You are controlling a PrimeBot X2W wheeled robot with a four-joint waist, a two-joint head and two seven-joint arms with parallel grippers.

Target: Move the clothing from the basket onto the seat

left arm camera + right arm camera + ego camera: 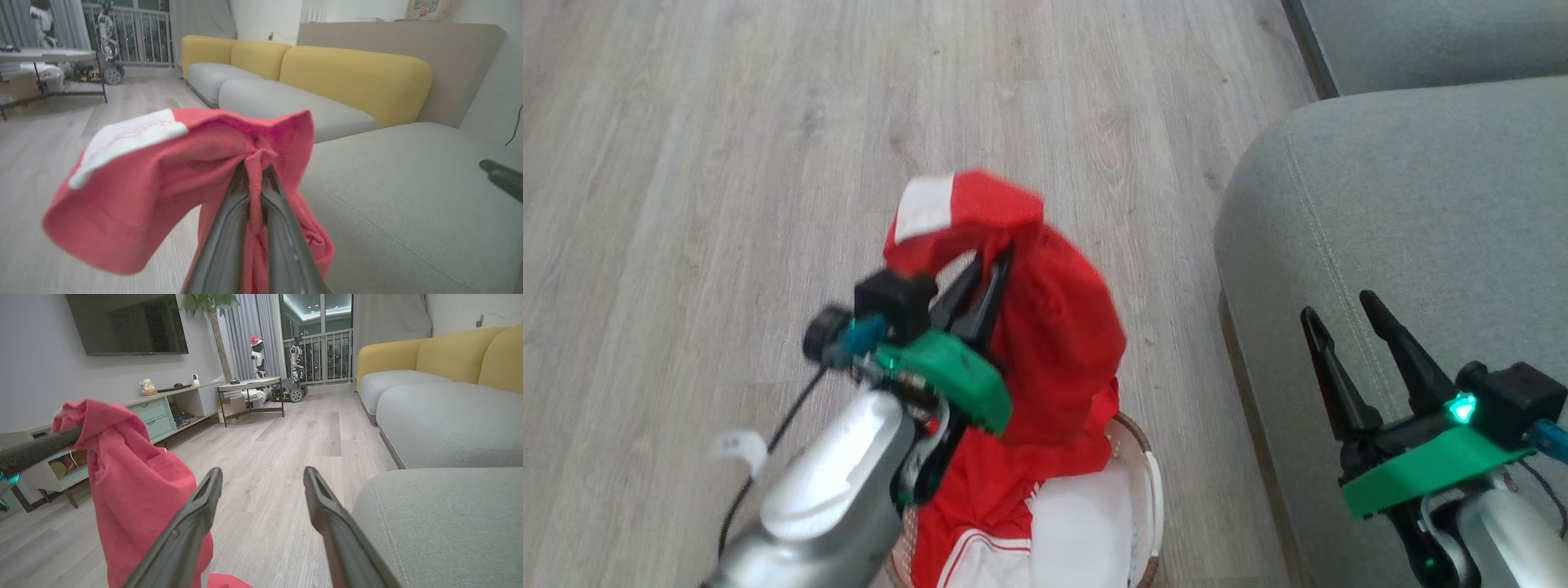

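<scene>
A red garment of the clothing [1054, 327] hangs lifted above the basket [1152, 490], its lower end still trailing inside. My left gripper [992, 265] is shut on a fold of it, and the left wrist view shows the clothing [184, 163] pinched between the dark fingers [229, 228], a white panel flopping over to the left. More red fabric with white stripes [964, 539] lies in the basket. The grey-green seat [1421, 204] stands just right of the basket. Over the seat's front my right gripper [1339, 306] is open and holds nothing; the right wrist view shows the clothing [135, 490] to its left.
Pale wood floor [727, 163] spreads left of and beyond the basket. More sofa sections with yellow backs [355, 77] run on past the seat. A TV unit [155, 416] and a small table [249, 386] stand far across the room.
</scene>
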